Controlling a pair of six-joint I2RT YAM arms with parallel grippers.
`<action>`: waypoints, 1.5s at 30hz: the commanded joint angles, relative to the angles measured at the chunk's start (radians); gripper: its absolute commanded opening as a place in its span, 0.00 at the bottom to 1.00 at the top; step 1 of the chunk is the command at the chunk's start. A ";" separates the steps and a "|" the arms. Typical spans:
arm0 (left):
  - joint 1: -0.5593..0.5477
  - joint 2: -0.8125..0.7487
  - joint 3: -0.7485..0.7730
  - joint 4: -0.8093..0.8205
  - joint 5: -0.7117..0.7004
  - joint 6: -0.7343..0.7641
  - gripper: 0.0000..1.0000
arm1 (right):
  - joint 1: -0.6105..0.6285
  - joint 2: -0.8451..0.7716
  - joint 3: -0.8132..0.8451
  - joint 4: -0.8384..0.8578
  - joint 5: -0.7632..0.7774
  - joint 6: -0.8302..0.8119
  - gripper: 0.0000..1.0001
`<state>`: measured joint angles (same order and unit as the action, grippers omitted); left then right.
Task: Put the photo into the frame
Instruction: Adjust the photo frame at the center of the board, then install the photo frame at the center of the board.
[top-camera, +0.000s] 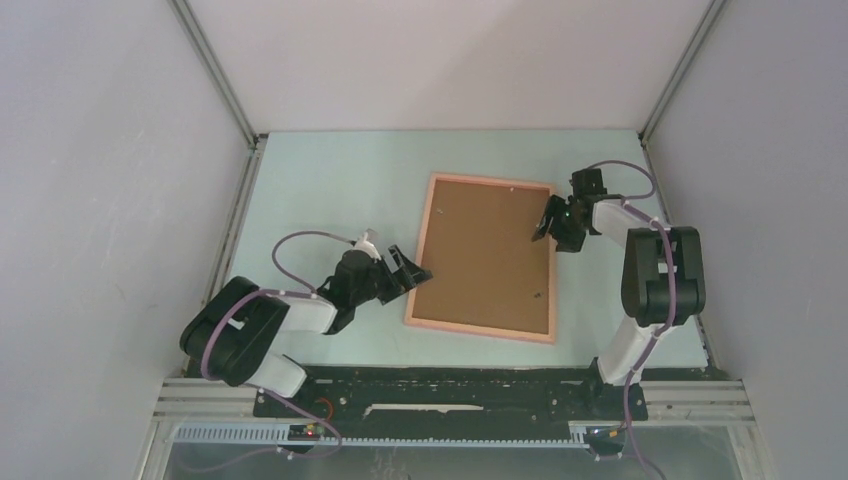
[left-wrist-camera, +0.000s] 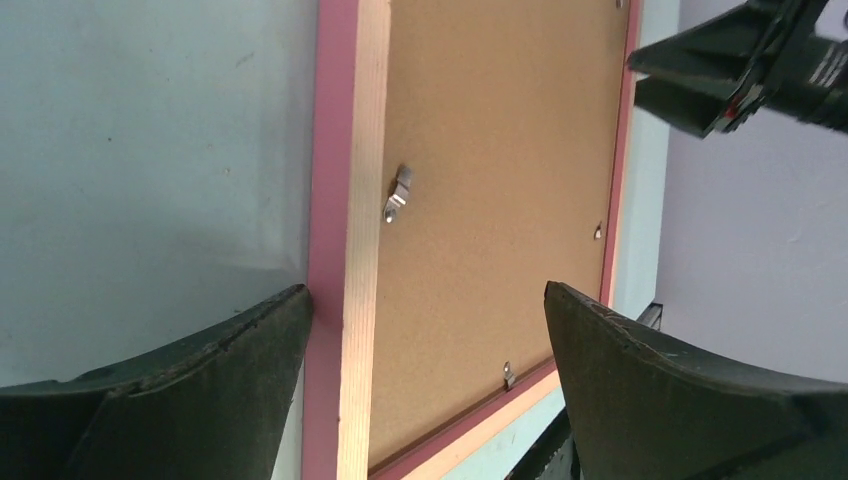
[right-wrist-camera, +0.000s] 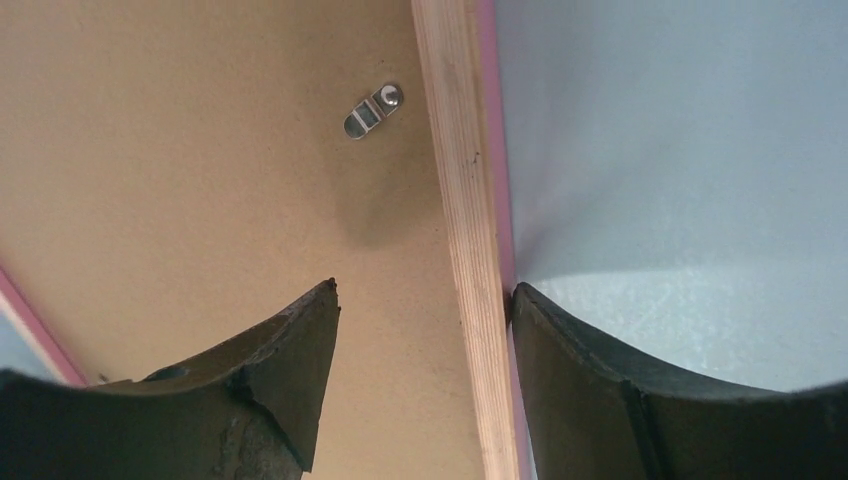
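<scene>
- Left gripper (left-wrist-camera: 425, 300): fingers spread, straddling the frame's (top-camera: 480, 328) left rail; closing off-centre could skid it.
- Frame lies face down mid-table with the backing board (top-camera: 485, 250) in it; photo not visible, can't tell if underneath.
- Right gripper (right-wrist-camera: 425, 295): spread over the right rail; a one-sided lift may spill the board.

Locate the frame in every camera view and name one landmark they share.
Top external: frame lies at centre, slightly tilted.
Left wrist: frame rail runs top to bottom, left of centre.
Right wrist: frame rail runs top to bottom, near centre.
Shared landmark: the brown backing board inside it.
</scene>
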<state>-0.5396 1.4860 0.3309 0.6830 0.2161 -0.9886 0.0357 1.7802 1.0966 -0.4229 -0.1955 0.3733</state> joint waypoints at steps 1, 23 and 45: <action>-0.026 -0.066 0.044 -0.238 0.002 0.068 0.98 | 0.007 0.045 0.146 -0.037 -0.099 0.029 0.70; 0.035 -0.143 0.220 -0.497 -0.092 0.259 1.00 | 0.078 0.271 0.495 -0.278 0.229 -0.020 0.75; 0.082 -0.020 0.198 -0.366 -0.047 0.234 1.00 | 0.102 0.355 0.540 -0.330 0.258 -0.013 0.42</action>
<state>-0.4568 1.4513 0.5018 0.3073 0.1638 -0.7597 0.1173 2.1216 1.6188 -0.7364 0.0418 0.3595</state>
